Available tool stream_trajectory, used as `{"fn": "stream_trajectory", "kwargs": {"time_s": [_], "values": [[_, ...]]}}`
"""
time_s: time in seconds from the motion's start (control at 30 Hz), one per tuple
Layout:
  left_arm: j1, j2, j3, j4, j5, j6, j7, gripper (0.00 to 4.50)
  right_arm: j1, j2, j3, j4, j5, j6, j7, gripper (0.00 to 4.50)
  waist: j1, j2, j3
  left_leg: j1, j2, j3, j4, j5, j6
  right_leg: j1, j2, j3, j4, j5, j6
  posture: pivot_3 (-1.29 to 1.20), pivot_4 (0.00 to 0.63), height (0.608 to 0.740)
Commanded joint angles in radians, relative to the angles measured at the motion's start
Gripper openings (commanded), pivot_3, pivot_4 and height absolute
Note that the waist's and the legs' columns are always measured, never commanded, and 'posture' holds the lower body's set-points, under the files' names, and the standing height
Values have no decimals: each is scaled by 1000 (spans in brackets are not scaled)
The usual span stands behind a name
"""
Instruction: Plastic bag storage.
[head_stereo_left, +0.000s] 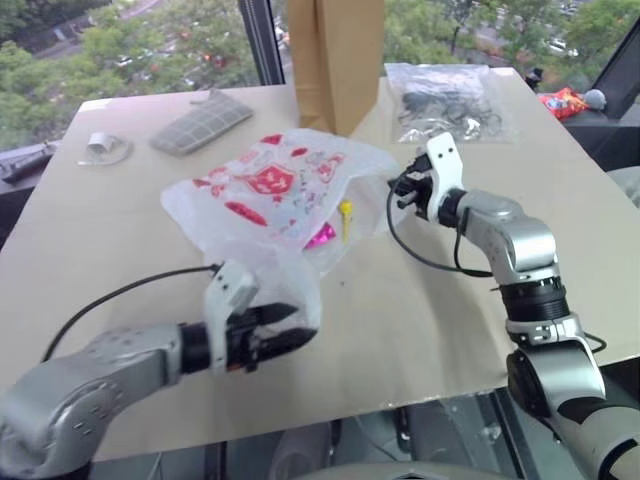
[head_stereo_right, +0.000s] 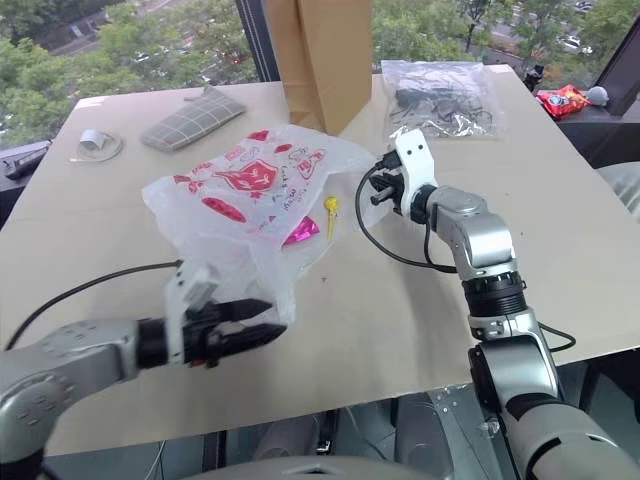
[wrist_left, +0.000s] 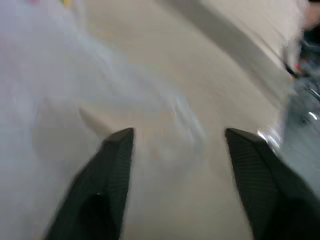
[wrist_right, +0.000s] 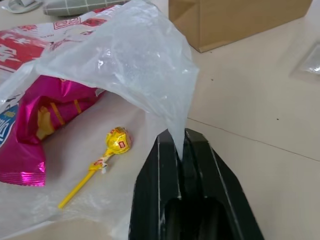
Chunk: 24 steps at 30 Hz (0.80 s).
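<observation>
The plastic bag (head_stereo_left: 275, 195) lies crumpled in the middle of the table (head_stereo_left: 420, 320), its long axis running from the far right, near the right gripper (head_stereo_left: 400, 187), toward the near left, where the left gripper (head_stereo_left: 285, 330) is. Its mouth opens to the right, and a thin edge of film is drawn out sideways there. Red printing covers the upper face: a large emblem and several patches of characters, too small and creased to read.

The right gripper's black fingers are pressed together on that drawn-out edge; the right wrist view shows the film pinched between them and rising into a peak. Inside the open mouth lie a shiny pink snack packet (wrist_right: 37, 125) and a yellow-wrapped lollipop (wrist_right: 107, 152) with its stick pointing down and to the left in the right wrist view. The wrapper's print cannot be read.

The left gripper is moving above the table at the bag's near end, where loose film hangs by its white housing. Its fingers (wrist_left: 107, 185) stand apart, with blurred film before them; whether they hold any of it cannot be told.

Behind the bag stand a brown paper bag (head_stereo_left: 335, 60), a clear pouch of black cables (head_stereo_left: 445, 100), a grey checked pouch (head_stereo_left: 200, 122) and a roll of tape (head_stereo_left: 103, 145).
</observation>
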Motion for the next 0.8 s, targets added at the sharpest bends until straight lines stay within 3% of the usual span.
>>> {"fn": "stream_trajectory", "kwargs": {"time_s": [0.03,0.1,0.13,0.27,0.37,0.5,0.63,0.8], "values": [[-80,-78,-59,47,22,-60,39,1254,-18,9,-45,-36,36,-11,-7,0,-1,0,0,0,0,0,0,0,0,0,0,0,0,0,0,0,150,740],[-118,-131,-21,81,-29,-67,55,188,-23,21,-92,-47,81,9,-12,0,-1,0,0,0,1,1,0,0,0,0,0,1,-1,0,0,0,150,740],[-139,-152,20,100,-101,-54,63,65,-29,24,-124,-58,117,29,-11,0,-1,0,0,0,2,1,0,0,0,0,0,1,-1,0,0,0,150,740],[-323,-152,182,259,-615,-77,226,65,-89,14,-292,-127,310,159,-21,0,5,0,1,-3,3,-1,1,0,0,-1,1,-1,-3,0,0,0,150,740],[-514,-115,216,406,-783,-136,350,65,-172,-5,-408,-143,432,229,-65,0,7,0,1,-5,3,-4,4,0,0,-1,0,-5,-3,1,0,0,150,740],[-797,-93,224,647,-746,-209,378,65,-329,-46,-506,-102,512,222,-137,0,6,0,1,-4,0,-3,4,0,0,0,0,-4,-3,1,0,0,150,740],[-1043,-99,184,925,-568,-284,279,65,-475,-106,-519,-28,495,146,-167,0,3,0,1,-4,-3,-3,3,0,0,0,0,-4,-4,1,1,0,150,740],[-1197,-143,140,1126,-393,-326,157,65,-534,-199,-492,-15,448,63,-166,0,-2,0,0,-4,-3,-2,-1,0,0,-1,0,-4,-5,1,1,0,150,740]]}}
